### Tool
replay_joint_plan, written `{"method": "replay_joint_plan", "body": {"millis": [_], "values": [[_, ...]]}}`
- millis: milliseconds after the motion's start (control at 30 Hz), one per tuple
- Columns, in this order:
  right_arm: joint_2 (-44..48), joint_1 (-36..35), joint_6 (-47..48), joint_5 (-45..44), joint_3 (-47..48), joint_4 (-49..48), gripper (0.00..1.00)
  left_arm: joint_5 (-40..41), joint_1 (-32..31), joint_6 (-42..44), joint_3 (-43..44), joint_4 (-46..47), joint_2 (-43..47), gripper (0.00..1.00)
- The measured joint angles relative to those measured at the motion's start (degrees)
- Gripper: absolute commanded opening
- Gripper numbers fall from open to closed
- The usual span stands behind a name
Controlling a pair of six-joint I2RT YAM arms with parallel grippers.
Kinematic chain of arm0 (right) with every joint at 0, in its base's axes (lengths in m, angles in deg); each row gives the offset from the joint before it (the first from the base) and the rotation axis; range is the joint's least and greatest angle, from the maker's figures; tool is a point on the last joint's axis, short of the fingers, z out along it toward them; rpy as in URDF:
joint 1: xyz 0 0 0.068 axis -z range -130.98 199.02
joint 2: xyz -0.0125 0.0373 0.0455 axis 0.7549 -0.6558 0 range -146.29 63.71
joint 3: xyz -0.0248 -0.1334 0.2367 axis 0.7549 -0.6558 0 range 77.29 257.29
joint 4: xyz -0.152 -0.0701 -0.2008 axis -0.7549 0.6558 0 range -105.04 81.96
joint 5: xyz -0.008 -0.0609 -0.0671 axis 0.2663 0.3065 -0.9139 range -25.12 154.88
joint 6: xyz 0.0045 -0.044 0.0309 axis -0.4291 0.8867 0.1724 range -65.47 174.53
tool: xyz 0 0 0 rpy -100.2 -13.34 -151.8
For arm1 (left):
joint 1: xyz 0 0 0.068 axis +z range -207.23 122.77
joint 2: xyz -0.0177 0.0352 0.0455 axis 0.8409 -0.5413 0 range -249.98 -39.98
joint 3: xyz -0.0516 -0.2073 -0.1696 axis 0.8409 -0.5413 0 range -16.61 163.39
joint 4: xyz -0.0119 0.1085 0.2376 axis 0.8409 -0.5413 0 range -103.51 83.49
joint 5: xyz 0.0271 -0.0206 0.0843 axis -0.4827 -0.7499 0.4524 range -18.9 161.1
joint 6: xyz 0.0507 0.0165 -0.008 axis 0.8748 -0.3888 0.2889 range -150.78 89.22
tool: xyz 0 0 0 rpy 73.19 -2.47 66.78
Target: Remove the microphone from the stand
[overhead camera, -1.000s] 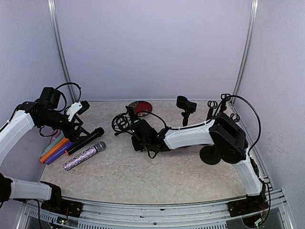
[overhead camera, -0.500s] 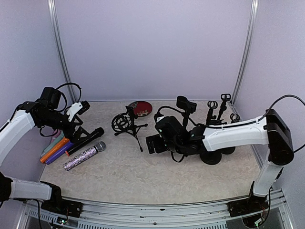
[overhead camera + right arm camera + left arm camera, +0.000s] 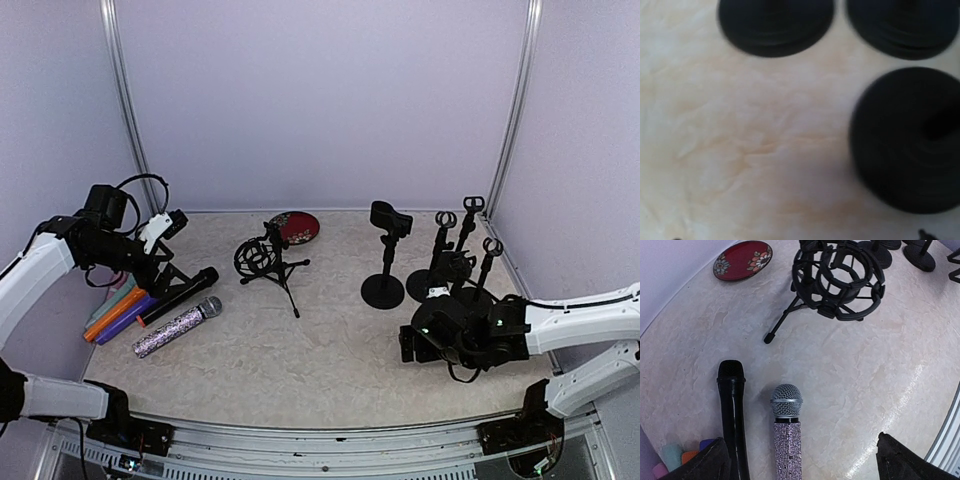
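Marble-veined beige covers the tabletop [image 3: 330, 370]. We see pale lilac walls closing it in, metal posts [image 3: 516, 110] in the two far corners and a metal rail [image 3: 330, 440] along the near edge. Toward 12 o'clock a red floral plate [image 3: 296, 226] sits near the back wall. At about 2 o'clock stands a cluster of black round-based stands [image 3: 386, 262], one with a clip on top. The right wrist view shows three of their bases, blurred.

The microphone [image 3: 178, 327] lies flat on the tabletop at about 9 o'clock, off the stand. Its body is crusted with silvery-lilac glitter, and its head is a silver mesh ball with a grey band, pointing toward 2 o'clock. Just beside it, parallel and not touching, lies a plain black microphone [image 3: 180, 296]. Farther toward 9 o'clock we see a bundle of orange, purple and teal sticks [image 3: 118, 310]. The stand [image 3: 268, 258], a black tripod carrying a ringed shock mount, is at about 11 o'clock, apart from the microphone.

The left arm [image 3: 38, 268] hangs over the two microphones; its jaws are spread wide and grip nothing. The right arm [image 3: 580, 322] reaches in low at 4 o'clock. Its jaws are also spread wide, with only bare tabletop between them.
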Motion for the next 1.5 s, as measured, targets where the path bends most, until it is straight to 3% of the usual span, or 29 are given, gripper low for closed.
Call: {"method": "replay_joint_plan", "body": {"millis": [167, 333, 467, 633, 767, 900, 1200, 1500], "values": [[10.54, 4.24, 1.42, -2.38, -6.21, -0.61, 1.0, 0.09, 3.93, -4.35, -5.92, 8.92, 0.0, 0.99], [20.92, 9.81, 10.36, -5.75, -12.17, -7.85, 1.0, 1.46, 8.76, -10.14, -15.98, 24.5, 0.02, 0.99], [26.21, 15.87, 20.72, -8.04, -19.3, -21.53, 1.0, 4.52, 11.19, -14.36, -24.33, 39.08, -0.87, 0.99], [26.56, 25.2, 28.04, -7.87, -27.61, -38.75, 1.0, 6.64, 11.78, -19.39, -28.83, 53.83, -5.05, 0.99], [25.24, 32.85, 29.51, -6.73, -31.34, -50.88, 1.0, 7.52, 11.85, -22.99, -30.91, 64.37, -9.6, 0.99], [22.82, 38.32, 30.93, -5.03, -31.17, -56.43, 1.0, 8.52, 12.24, -25.53, -31.52, 72.76, -13.92, 0.99], [13.33, 47.34, 43.36, -0.76, -28.02, -69.11, 1.0, 9.97, 12.7, -28.15, -33.33, 84.65, -18.75, 0.99], [-1.22, 49.72, 52.61, 3.8, -29.44, -90.05, 1.0, 10.21, 12.79, -30.8, -34.27, 91.71, -19.87, 0.99]]}}
